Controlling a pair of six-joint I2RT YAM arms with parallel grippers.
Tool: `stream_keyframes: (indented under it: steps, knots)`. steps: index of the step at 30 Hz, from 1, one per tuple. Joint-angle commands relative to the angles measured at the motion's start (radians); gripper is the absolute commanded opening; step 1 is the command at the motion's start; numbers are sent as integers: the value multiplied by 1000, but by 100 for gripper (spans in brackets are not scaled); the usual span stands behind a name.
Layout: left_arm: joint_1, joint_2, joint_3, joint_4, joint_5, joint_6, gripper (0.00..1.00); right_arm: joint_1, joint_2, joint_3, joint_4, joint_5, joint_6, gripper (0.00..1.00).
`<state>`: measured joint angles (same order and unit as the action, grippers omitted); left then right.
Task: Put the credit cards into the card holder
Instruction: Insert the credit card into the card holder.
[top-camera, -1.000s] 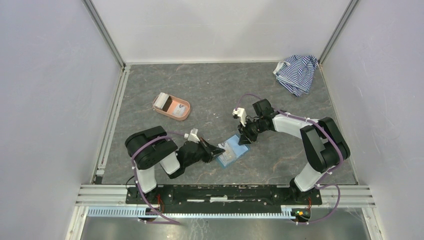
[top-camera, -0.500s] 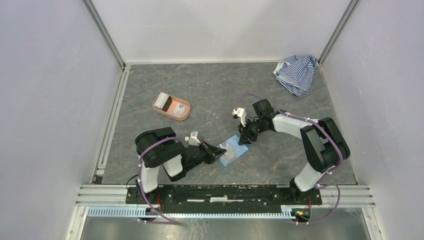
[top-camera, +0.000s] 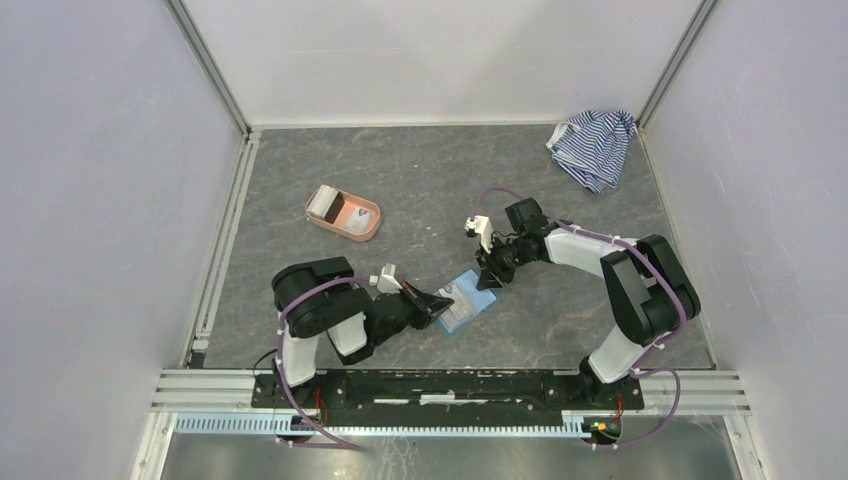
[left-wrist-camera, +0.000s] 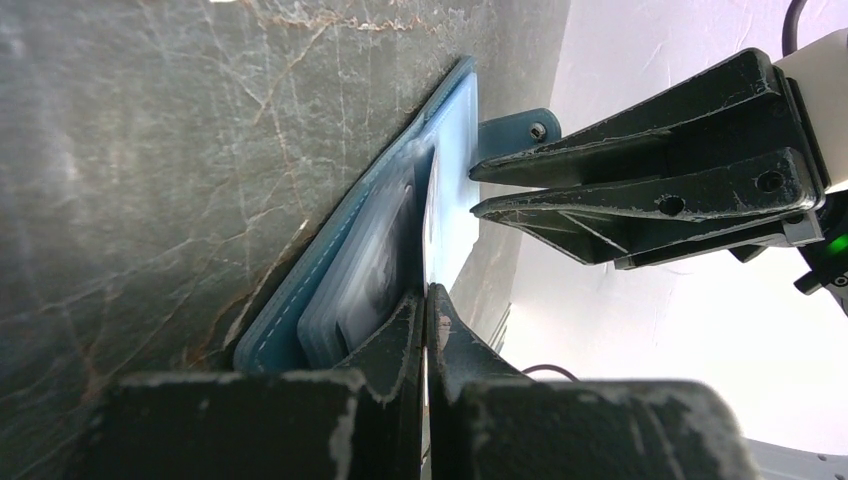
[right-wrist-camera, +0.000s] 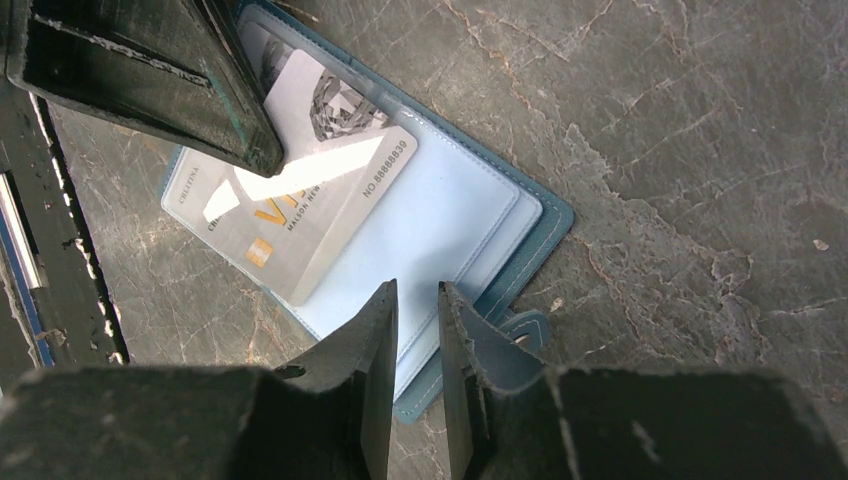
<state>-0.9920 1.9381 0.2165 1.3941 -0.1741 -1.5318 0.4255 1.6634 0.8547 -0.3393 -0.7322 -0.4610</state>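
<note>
— Leftward no more: your left arm (top-camera: 318, 300) has swung its elbow right. Where's the card?
— Your left tool (left-wrist-camera: 425, 296) is clenched on the whitish credit card (right-wrist-camera: 300, 215), over the open card holder (right-wrist-camera: 455, 225) on the surface (right-wrist-camera: 700, 150). Your right tool (right-wrist-camera: 415, 292), slightly parted, presses the holder's edge.

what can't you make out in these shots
- Right wrist: the left end effector covers one corner of the credit card.
- Right wrist: the right end effector itself hides whether it pinches the card holder or only presses it.
- Top view: what lies in the pink tray is too small to identify.
</note>
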Motion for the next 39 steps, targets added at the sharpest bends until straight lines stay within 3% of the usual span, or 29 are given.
stream_keyframes:
  steps: [1,16,28,39]
  knots:
    - [-18,1,18,-151,-45,38,2,6,-30,37,-3,-16,-13,27]
    - [-37,-80,47,-319,-89,92,3,5,-36,37,-4,-19,-15,27]
    - [-45,-58,66,-306,-78,98,23,5,-45,37,-6,-33,-18,27]
    - [-44,-101,115,-418,-60,133,33,5,-52,37,-11,-39,-22,27]
